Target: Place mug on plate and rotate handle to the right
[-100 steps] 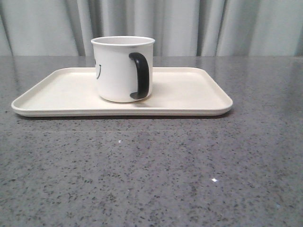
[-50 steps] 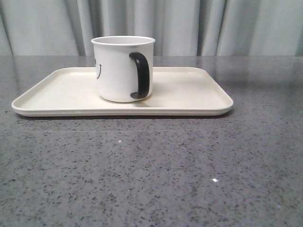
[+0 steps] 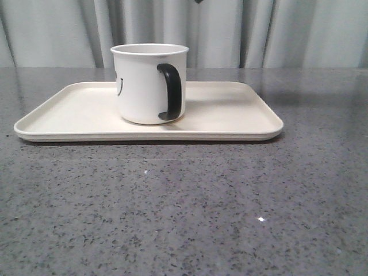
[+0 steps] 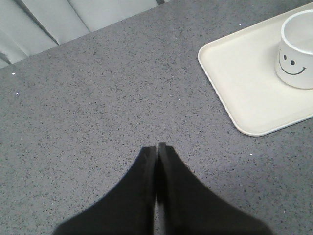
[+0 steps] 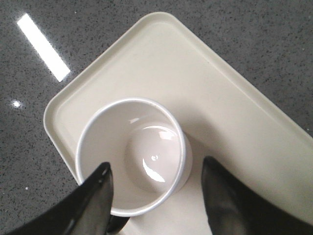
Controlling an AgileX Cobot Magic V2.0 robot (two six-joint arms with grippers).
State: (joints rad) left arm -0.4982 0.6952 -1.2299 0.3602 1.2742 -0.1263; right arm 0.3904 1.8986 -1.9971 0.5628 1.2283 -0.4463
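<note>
The white mug (image 3: 144,86) stands upright on the cream plate (image 3: 230,115), left of its middle. Its black handle (image 3: 170,92) faces the camera, slightly to the right, and the smiley face shows only at the mug's left edge. My right gripper (image 5: 156,164) is open and empty, high above the mug (image 5: 132,156), its fingers apart on either side of the rim without touching. A bit of the handle (image 5: 119,224) shows by one finger. My left gripper (image 4: 157,148) is shut and empty over bare table, well away from the plate (image 4: 244,83) and the mug (image 4: 297,49).
The grey speckled table (image 3: 184,207) stretches in front of the plate. A grey curtain (image 3: 259,29) hangs behind the table. A small dark tip (image 3: 198,1) shows at the top edge of the front view, above the mug.
A small dark tip has come into the top edge of the front view above the mug. The mug and plate have not moved.
</note>
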